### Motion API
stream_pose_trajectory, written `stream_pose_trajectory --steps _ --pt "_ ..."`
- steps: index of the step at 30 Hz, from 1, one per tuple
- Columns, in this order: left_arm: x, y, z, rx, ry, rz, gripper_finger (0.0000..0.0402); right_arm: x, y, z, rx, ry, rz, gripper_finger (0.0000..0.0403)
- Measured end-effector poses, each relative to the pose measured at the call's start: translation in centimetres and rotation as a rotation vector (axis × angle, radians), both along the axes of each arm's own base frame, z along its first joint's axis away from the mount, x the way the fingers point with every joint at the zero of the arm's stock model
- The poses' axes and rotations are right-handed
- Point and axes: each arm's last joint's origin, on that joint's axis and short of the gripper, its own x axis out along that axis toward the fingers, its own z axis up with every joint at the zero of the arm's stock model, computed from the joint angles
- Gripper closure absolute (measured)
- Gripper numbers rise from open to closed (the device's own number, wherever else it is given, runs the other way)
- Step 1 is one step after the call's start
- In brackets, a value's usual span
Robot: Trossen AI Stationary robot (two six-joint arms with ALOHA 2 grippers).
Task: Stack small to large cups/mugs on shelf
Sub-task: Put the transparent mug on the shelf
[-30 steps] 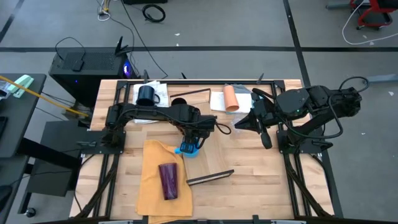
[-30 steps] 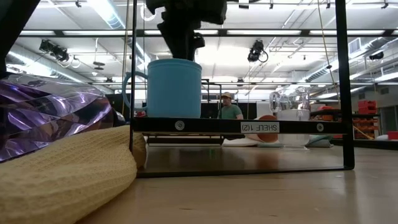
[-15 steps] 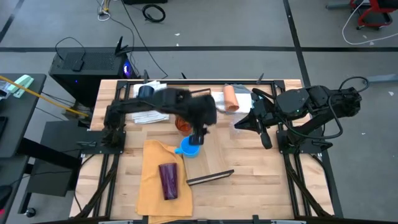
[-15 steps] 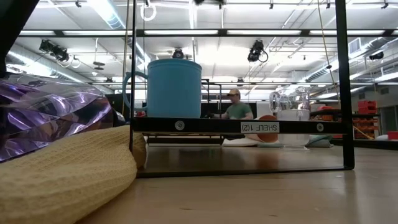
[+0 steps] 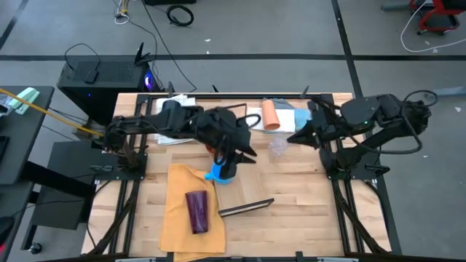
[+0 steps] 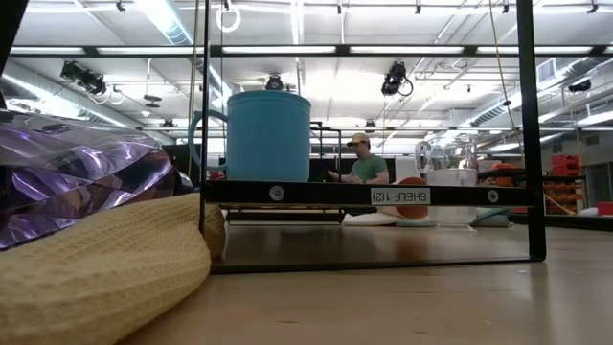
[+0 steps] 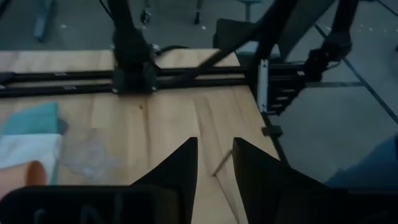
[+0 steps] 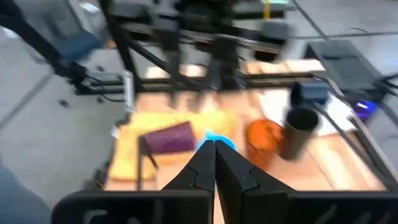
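A bright blue mug (image 5: 218, 174) (image 6: 268, 136) stands upright by its base on the left end of the shelf (image 6: 316, 193) (image 5: 245, 207). My left gripper (image 5: 246, 151) (image 7: 214, 155) hovers just beyond the mug, open and empty, pointing toward the table's right. My right gripper (image 5: 295, 137) (image 8: 215, 152) is shut and empty, next to the clear plastic cups (image 5: 277, 149) (image 7: 87, 155). A purple tumbler (image 5: 197, 211) (image 8: 168, 137) lies on its side on the yellow cloth. The peach cup (image 5: 270, 114) lies near the far edge. The orange tumbler (image 8: 261, 140), black cup (image 8: 298, 132) and navy mug (image 8: 311, 93) stand behind the left arm.
A mustard-yellow cloth (image 5: 182, 218) (image 6: 96, 268) covers the near left of the table. White and teal folded cloths (image 5: 287, 116) lie under the peach cup at the far edge. A person (image 6: 362, 165) sits in the room beyond. The shelf's upright bars (image 6: 530, 125) frame the low view.
My left gripper has let go of the blue mug's rim, risen off it and swung toward the table's right, turning to point that way. The mug stays upright on the shelf. My right arm has drawn back a little toward the table's right and far side.
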Motion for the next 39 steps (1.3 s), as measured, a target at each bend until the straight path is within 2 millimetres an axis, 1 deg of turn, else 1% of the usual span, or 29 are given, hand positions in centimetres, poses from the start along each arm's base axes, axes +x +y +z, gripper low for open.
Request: stream_pose_trajectory --steps 4,7,12,14,16,18,21,23,26,28,30,33,36,37,39 --pt "0.3 -1.1 -0.6 0.026 0.010 0.022 0.0289 -1.7 -1.3 -0.8 -0.031 0.113 -0.106 0.0394" --pt "0.6 -1.4 -0.9 0.045 -0.008 0.050 0.0281 -2.3 -2.4 -1.3 -0.041 0.175 -0.192 0.0392" --pt "0.7 -1.4 -0.7 0.047 -0.038 0.061 0.0269 -2.4 -4.4 -1.6 -0.073 0.225 -0.311 0.0385" --pt "0.5 -1.2 -0.2 0.060 -0.061 0.060 0.0265 -2.2 -5.2 -1.7 -0.093 0.238 -0.353 0.0385" --pt "-0.1 -0.9 1.1 0.088 -0.146 0.062 0.0263 -2.1 -6.1 -2.0 -0.101 0.253 -0.394 0.0385" --pt "-1.0 -0.3 3.1 0.120 -0.270 0.075 0.0263 -2.0 -6.9 -2.4 -0.088 0.248 -0.415 0.0387" --pt "-2.3 1.4 6.1 0.150 -0.466 0.115 0.0270 -1.9 -7.8 -3.2 -0.040 0.222 -0.409 0.0388" --pt "-2.8 2.9 7.6 0.146 -0.579 0.139 0.0277 -1.7 -8.2 -3.9 -0.005 0.194 -0.397 0.0387" --pt "-3.6 4.9 8.9 0.114 -0.683 0.101 0.0291 -1.3 -8.4 -5.3 0.051 0.156 -0.379 0.0387" --pt "-3.6 6.0 9.1 0.084 -0.715 0.100 0.0304 -1.1 -8.3 -6.3 0.086 0.146 -0.370 0.0387" --pt "-2.7 6.6 8.3 0.057 -0.761 0.092 0.0320 -1.1 -8.2 -7.2 0.117 0.144 -0.364 0.0388" --pt "-0.7 6.8 5.6 -0.042 -0.912 0.008 0.0347 -1.4 -8.1 -8.4 0.159 0.158 -0.372 0.0388" --pt "0.0 6.8 1.9 -0.172 -1.102 -0.031 0.0370 -1.9 -8.0 -8.9 0.182 0.155 -0.387 0.0388" --pt "0.0 6.8 0.5 -0.214 -1.134 -0.031 0.0376 -2.1 -8.0 -8.9 0.191 0.149 -0.391 0.0388" --pt "0.2 7.3 -2.7 -0.274 -1.116 -0.005 0.0387 -2.6 -7.9 -8.7 0.204 0.128 -0.397 0.0388"
